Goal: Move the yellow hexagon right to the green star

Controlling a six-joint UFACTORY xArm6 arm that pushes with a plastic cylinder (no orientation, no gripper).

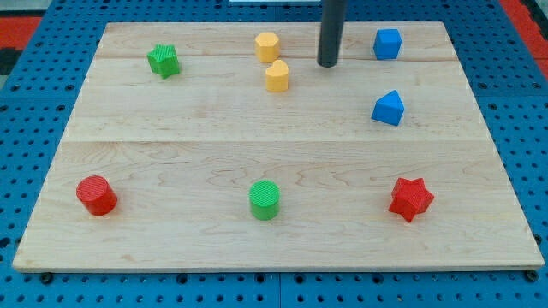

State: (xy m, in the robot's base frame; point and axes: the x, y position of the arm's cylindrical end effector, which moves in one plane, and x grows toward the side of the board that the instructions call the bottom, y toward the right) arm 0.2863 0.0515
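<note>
Two yellow blocks stand near the view's top centre: a yellow hexagon [267, 46] and just below and right of it a yellow heart. The green star [163, 61] sits at the top left of the wooden board [214, 128]. My tip [328, 64] is the lower end of the dark rod, to the right of both yellow blocks, not touching them, with a gap of about one block width.
A blue cube [387, 44] is at the top right, a blue pointed block [388, 108] below it. Along the bottom are a red cylinder [97, 195], a green cylinder [265, 199] and a red star [411, 198].
</note>
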